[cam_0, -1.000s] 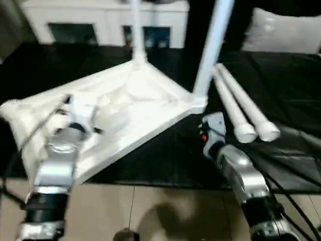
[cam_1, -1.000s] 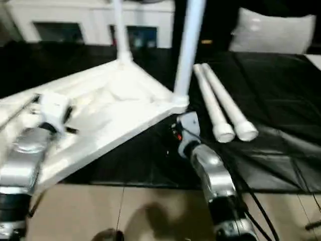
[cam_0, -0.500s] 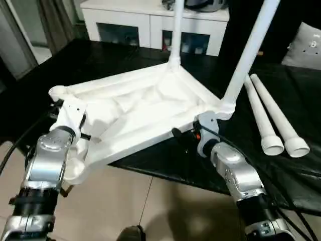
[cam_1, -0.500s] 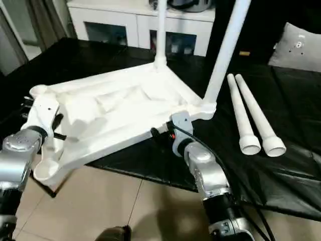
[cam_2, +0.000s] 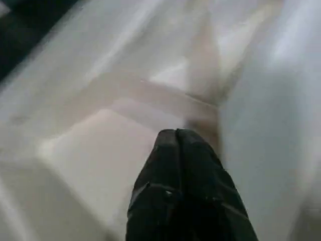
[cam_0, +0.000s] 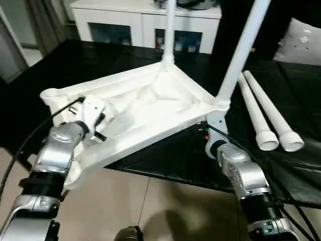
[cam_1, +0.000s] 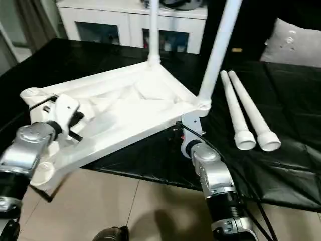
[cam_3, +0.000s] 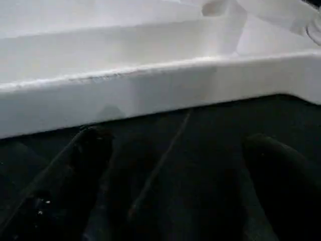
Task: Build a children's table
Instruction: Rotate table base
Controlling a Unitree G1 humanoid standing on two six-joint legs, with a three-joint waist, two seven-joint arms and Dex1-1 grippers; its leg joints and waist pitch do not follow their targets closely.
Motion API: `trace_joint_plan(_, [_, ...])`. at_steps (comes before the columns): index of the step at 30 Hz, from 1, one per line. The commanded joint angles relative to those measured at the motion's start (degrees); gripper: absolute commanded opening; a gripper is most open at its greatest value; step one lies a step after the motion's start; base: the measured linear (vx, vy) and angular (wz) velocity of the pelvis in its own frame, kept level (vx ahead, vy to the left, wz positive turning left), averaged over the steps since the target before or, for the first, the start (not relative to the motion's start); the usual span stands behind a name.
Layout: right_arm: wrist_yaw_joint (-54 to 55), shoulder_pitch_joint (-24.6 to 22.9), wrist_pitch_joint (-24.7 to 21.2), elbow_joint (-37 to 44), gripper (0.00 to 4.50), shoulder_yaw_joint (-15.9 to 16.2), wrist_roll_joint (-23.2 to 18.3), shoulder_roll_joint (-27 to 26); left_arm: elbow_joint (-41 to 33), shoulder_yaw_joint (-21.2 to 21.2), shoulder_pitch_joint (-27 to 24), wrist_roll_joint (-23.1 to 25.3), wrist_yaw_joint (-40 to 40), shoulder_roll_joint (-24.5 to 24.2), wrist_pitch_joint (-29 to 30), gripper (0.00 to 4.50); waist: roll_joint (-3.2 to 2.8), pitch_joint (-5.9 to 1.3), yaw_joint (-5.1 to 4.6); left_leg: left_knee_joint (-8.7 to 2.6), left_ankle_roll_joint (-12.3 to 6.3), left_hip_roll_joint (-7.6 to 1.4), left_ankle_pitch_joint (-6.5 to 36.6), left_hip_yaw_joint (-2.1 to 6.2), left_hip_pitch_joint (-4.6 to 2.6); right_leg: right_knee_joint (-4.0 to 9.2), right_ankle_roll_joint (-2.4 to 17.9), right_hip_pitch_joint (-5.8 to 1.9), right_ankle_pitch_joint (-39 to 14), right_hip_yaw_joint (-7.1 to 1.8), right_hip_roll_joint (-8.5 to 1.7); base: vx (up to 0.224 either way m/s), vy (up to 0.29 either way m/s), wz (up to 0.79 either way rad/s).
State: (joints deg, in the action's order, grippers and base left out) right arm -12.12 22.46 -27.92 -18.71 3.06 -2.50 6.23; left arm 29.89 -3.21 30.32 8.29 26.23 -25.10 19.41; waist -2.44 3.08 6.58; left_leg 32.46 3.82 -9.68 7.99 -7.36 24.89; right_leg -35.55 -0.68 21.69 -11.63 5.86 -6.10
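The small white plastic table top (cam_0: 145, 108) lies ribbed side up at centre frame, overhanging the black surface's (cam_0: 311, 95) near edge, probably for socket access. Two legs (cam_0: 241, 52) stand fitted; two loose tapering legs (cam_0: 266, 113) wait right. Left gripper (cam_2: 176, 138) is clenched, empty, over the ribs; right gripper (cam_3: 170, 150) gapes below the rim.

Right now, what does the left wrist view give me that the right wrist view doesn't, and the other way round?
Left wrist view alone: the left gripper, its black fingers pressed together and shut, pointing into the ribbed underside of the table top.

Right wrist view alone: the right gripper with its fingers spread wide open and nothing between them, over the black surface, facing the table top's outer edge from the side.

Both: the same white table top, close up, with neither gripper holding it.
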Motion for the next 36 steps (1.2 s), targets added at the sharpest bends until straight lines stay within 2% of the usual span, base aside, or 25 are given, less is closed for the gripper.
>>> trace_joint_plan(1, [-0.95, 0.4, -2.23, 0.2, 4.5, 0.92, 0.59, 0.67, 2.85, -1.67, 0.95, 1.99, 0.85, -0.86, 0.38, 0.02, 0.02, -4.68, 0.13, -4.14, 1.91, -2.73, 13.96, 0.46, -1.82, 3.9, 8.03, -1.86, -7.1, -2.71, -3.4, 0.0, 0.0, 0.0])
trace_joint_plan(2, [-1.84, 0.51, -3.27, 0.03, 4.5, 1.71, 0.84, 1.16, 3.93, -3.0, 1.47, 2.96, 1.56, -1.49, 0.5, 0.02, -0.39, -4.58, 0.26, -4.38, 2.37, -2.87, 16.37, 0.46, -2.2, 3.84, 8.22, -1.45, -7.07, -2.82, -3.1, 0.0, 0.0, 0.0])
trace_joint_plan(3, [-2.3, 0.5, -3.58, 0.0, 4.5, 2.14, 0.98, 1.38, 4.29, -3.41, 1.69, 3.19, 1.9, -1.69, 0.73, 0.02, -0.16, -4.42, 0.06, -4.36, 2.59, -2.76, 17.72, 0.4, -2.08, 3.85, 8.23, -1.41, -7.59, -2.94, -2.99, 0.0, 0.0, 0.0])
trace_joint_plan(4, [-3.29, 0.54, -3.84, -0.3, 4.5, 2.91, 1.13, 1.66, 4.96, -4.45, 2.21, 3.46, 3.52, -2.2, 1.08, 0.02, -0.13, -4.38, 0.14, -4.35, 2.9, -2.77, 19.96, 0.3, -2.41, 3.99, 8.36, -1.29, -9.01, -3.18, -3.13, 0.0, 0.0, 0.0])
trace_joint_plan(5, [-3.69, 0.72, -3.44, -0.84, 4.5, 3.05, 1.07, 1.56, 5.23, -5.13, 2.48, 3.77, 4.71, -2.53, 1.03, 0.02, 0.02, -4.13, 0.11, -4.43, 2.93, -2.77, 21.55, 0.19, -2.44, 4.23, 8.26, -1.22, -11.69, -3.35, -3.31, 0.0, 0.0, 0.0])
trace_joint_plan(7, [-4.08, 1.87, -1.58, -3.81, 4.5, 2.39, 0.38, 0.62, 4.87, -6.72, 2.55, 4.45, 7.33, -3.31, 0.27, 0.02, 0.18, -4.04, 0.18, -4.4, 2.99, -2.84, 23.6, 0.04, -2.8, 4.72, 7.77, -0.91, -16.12, -3.7, -3.63, 0.0, 0.0, 0.0])
trace_joint_plan(9, [-3.95, 3.37, 0.16, -7.08, 4.5, 2.11, 0.43, 0.14, 4.45, -7.29, 2.77, 4.16, 8.54, -3.44, -0.25, 0.02, 0.18, -3.88, -0.01, -4.52, 3.28, -2.88, 24.23, 0.03, -2.8, 4.84, 7.71, -0.75, -18.24, -3.92, -3.58, 0.0, 0.0, 0.0])
trace_joint_plan(10, [-4.0, 3.93, 0.82, -8.23, 4.5, 2.14, 0.52, 0.04, 4.46, -7.44, 2.96, 4.11, 8.85, -3.45, -0.55, 0.02, -0.03, -3.97, -0.04, -4.55, 3.6, -2.95, 24.26, 0.08, -2.87, 4.74, 7.83, -0.7, -18.01, -4.11, -3.41, 0.0, 0.0, 0.0])
trace_joint_plan(14, [-3.92, 6.92, 2.81, -12.52, 4.5, 1.94, 0.69, -0.08, 0.93, -8.06, 2.97, -0.13, 16.79, -3.27, 0.17, 0.02, -0.01, -4.11, 0.16, -4.28, 3.21, -2.93, 23.46, -0.48, -3.44, 4.5, 10.01, -0.33, -14.1, -4.44, -3.05, 0.0, 0.0, 0.0])
trace_joint_plan(15, [-3.94, 7.29, 2.97, -12.91, 4.5, 1.78, 0.66, -0.12, 0.29, -8.31, 2.86, -0.75, 18.49, -3.3, 0.48, 0.02, -0.08, -4.14, 0.23, -4.24, 3.12, -2.98, 23.0, -0.5, -3.44, 4.41, 10.2, -0.38, -13.71, -4.48, -3.09, 0.0, 0.0, 0.0])
trace_joint_plan(16, [-3.93, 8.15, 3.72, -13.7, 4.5, 1.62, 0.87, 0.03, -2.24, -9.96, 1.78, -2.38, 24.44, -4.08, -1.1, 0.02, -0.08, -4.15, 0.43, -4.23, 2.85, -2.98, 21.82, -0.6, -3.36, 4.31, 10.43, -0.37, -12.72, -4.46, -2.92, 0.0, 0.0, 0.0])
trace_joint_plan(17, [-3.94, 8.38, 3.97, -13.99, 4.5, 1.58, 0.94, 0.06, -2.8, -10.36, 1.54, -2.73, 25.83, -4.27, -1.5, 0.02, -0.06, -4.32, 0.41, -4.28, 2.63, -2.98, 20.42, -0.55, -2.93, 4.01, 10.43, -0.78, -11.15, -4.43, -3.05, 0.0, 0.0, 0.0])
trace_joint_plan(18, [-3.96, 8.81, 4.44, -14.47, 4.5, 1.43, 0.98, 0.13, -3.88, -11.22, 1.13, -3.28, 28.4, -4.72, -1.38, 0.02, -0.17, -4.29, 0.27, -4.33, 2.64, -2.96, 20.17, -0.62, -2.89, 3.93, 10.44, -0.79, -10.6, -4.39, -2.88, 0.0, 0.0, 0.0])
trace_joint_plan(22, [-4.17, 10.2, 5.72, -16.29, 4.5, 0.51, 0.88, 1.13, -7.37, -13.47, 0.19, -5.66, 35.72, -5.12, -2.43, 0.02, -0.29, -4.35, 0.22, -4.05, 2.46, -2.92, 20.0, -1.03, -3.37, 3.89, 11.44, -0.66, -8.97, -4.49, -2.76, 0.0, 0.0, 0.0])
trace_joint_plan(24, [-4.14, 10.5, 6.2, -16.84, 4.5, 0.23, 0.91, 1.56, -7.27, -13.46, 0.52, -6.35, 36.6, -4.25, -2.2, 0.02, -0.15, -4.36, 0.13, -3.97, 2.09, -2.84, 19.12, -1.24, -3.19, 3.86, 11.71, -0.88, -7.86, -4.54, -2.65, 0.0, 0.0, 0.0])
trace_joint_plan(27, [-3.69, 10.83, 6.82, -17.43, 4.5, -0.25, 1.17, 2.45, -5.42, -13.44, 1.96, -6.02, 35.5, -1.77, -2.54, 0.02, -0.11, -4.43, 0.0, -3.82, 1.59, -2.8, 17.39, -1.4, -3.11, 3.78, 11.86, -1.12, -6.44, -4.48, -2.48, 0.0, 0.0, 0.0])
trace_joint_plan(28, [-3.43, 10.81, 6.71, -17.17, 4.5, -0.52, 1.2, 2.75, -3.33, -13.34, 2.98, -4.88, 32.91, -0.38, -4.18, 0.02, -0.25, -4.44, -0.03, -3.68, 1.45, -2.73, 17.22, -1.42, -3.14, 3.81, 11.84, -1.19, -6.33, -4.5, -2.4, 0.0, 0.0, 0.0])
trace_joint_plan(31, [-2.98, 10.62, 6.47, -16.3, 4.5, -1.05, 1.34, 3.48, 4.0, -12.29, 6.6, -1.47, 22.65, 3.66, -9.21, 0.02, 0.0, -4.47, 0.28, -3.49, 1.17, -2.73, 17.85, -1.53, -3.41, 4.24, 10.92, -1.22, -7.74, -4.58, -2.41, 0.0, 0.0, 0.0])
trace_joint_plan(33, [-2.53, 10.48, 6.21, -15.98, 4.5, -1.49, 1.32, 3.66, 6.49, -12.3, 7.97, -0.37, 19.02, 4.54, -10.6, 0.02, 0.19, -4.44, 0.13, -3.64, 1.16, -2.8, 17.7, -1.47, -3.11, 4.22, 10.31, -1.4, -8.9, -4.44, -2.37, 0.0, 0.0, 0.0])
trace_joint_plan(34, [-1.64, 10.03, 5.35, -15.08, 4.5, -2.74, 0.88, 3.96, 10.52, -12.52, 10.24, 1.18, 13.46, 5.82, -13.4, 0.02, 0.4, -4.39, 0.1, -3.59, 0.99, -2.8, 17.85, -1.51, -3.24, 4.45, 9.96, -1.24, -9.95, -4.47, -2.42, 0.0, 0.0, 0.0])
trace_joint_plan(36, [0.24, 9.13, 5.36, -13.44, 4.5, -4.52, 0.45, 4.61, 15.22, -11.5, 13.08, 1.63, 6.61, 8.0, -15.17, 0.02, 0.49, -4.45, 0.14, -3.5, 0.93, -2.88, 17.46, -1.65, -3.34, 4.57, 9.41, -1.19, -10.4, -4.57, -2.34, 0.0, 0.0, 0.0])
